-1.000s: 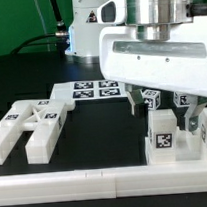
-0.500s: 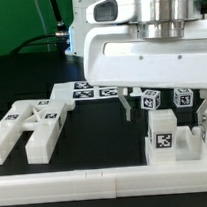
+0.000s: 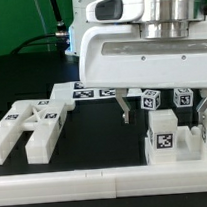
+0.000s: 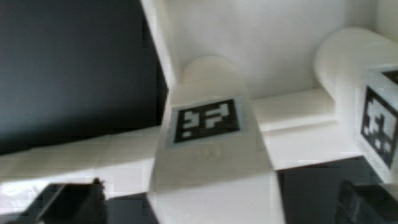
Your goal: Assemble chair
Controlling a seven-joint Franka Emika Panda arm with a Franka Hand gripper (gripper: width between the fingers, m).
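While the jaws hang open on both sides of it without touching, a chunky white plastic chair block with a black square tag (image 4: 210, 140) sits on the black desk (image 3: 94, 132).

— What do we see behind the bench (image 3: 39, 74)?
— A green backdrop (image 3: 11, 23) fills the exterior view's upper left corner. A thin dark cable (image 3: 53, 13) hangs in front of it.
— And the bench itself?
— Its top is black and matt. We find the light bright and even, and the shadows soft.
— Anything at the near edge?
— A long plain white rail (image 3: 57, 183) runs along it. Our wrist view shows the same black top.
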